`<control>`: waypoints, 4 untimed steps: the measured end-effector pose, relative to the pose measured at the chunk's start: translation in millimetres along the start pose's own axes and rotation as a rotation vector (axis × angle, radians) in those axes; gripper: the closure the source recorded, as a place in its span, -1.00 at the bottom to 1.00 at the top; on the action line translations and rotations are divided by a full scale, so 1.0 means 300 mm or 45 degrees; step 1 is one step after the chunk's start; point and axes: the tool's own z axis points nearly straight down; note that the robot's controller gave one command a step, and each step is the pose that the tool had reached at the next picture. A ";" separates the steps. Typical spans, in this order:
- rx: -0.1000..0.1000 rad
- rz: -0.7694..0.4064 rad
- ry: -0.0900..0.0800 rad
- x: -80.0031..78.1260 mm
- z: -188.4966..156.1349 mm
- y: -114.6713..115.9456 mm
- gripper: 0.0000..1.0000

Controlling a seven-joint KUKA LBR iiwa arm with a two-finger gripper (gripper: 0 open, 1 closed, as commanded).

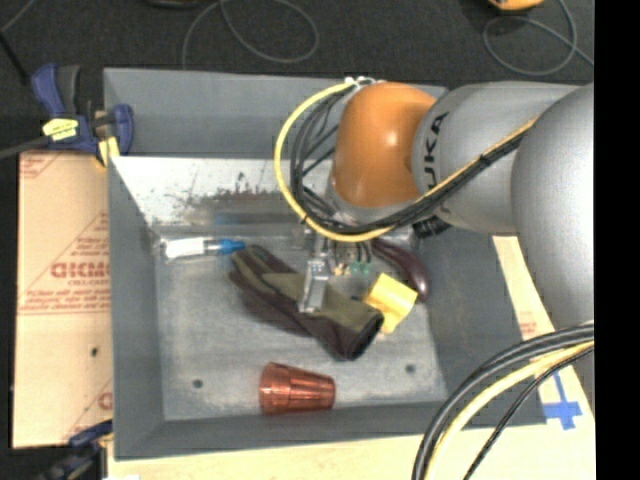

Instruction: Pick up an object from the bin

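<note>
One gripper [318,288] over dark glove [262,280], "UKA" lettering on arm [510,158]

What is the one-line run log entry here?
arm: in bin | over: dark glove, centre | nearby: yellow block, blue-capped pen | front: copper cup

Robotics laboratory: an industrial robot arm [520,168] reaches over a grey metal bin [140,298]; loose cables [270,28] loop across the dark surface [380,18] beyond the bin.
</note>
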 end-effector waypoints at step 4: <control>-0.003 0.395 -0.008 0.162 0.226 0.027 1.00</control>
